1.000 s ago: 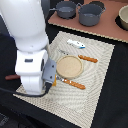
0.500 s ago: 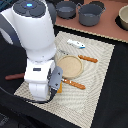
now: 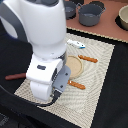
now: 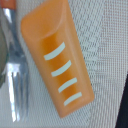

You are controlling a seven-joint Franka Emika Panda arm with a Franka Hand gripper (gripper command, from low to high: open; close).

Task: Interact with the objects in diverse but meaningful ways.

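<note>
Bread loaf [image 4: 56, 59], a yellow-orange toy with four pale score marks across its top, fills most of the wrist view. It lies flat on a woven cream placemat [image 4: 105, 45], set on a slant, with its broader end toward one corner of the picture and its narrower end toward the opposite side. Just beside it lies a metal fork [image 4: 14, 75], its tines running alongside the loaf's length without clearly touching it.

Seen from the exterior view, the white robot arm [image 3: 42, 45] leans low over the near part of the placemat [image 3: 100, 75], and its bulky wrist housing hides both the loaf and the claw. No fingers of the claw show in either picture, so I cannot tell whether it is wide, narrow or holding anything.

On the mat beyond the arm sits a round tan plate [image 3: 76, 66]. Two wooden-handled pieces of cutlery lie near it, one [image 3: 88, 59] past its far edge and one [image 3: 77, 85] at its near edge. A small white-and-blue piece [image 3: 76, 44] rests near the mat's far border. A reddish-brown sausage stick [image 3: 15, 76] lies on the dark tabletop [image 3: 117, 105] toward the exterior view's left, off the mat. Grey pots [image 3: 91, 12] stand on a brown surface at the back.
</note>
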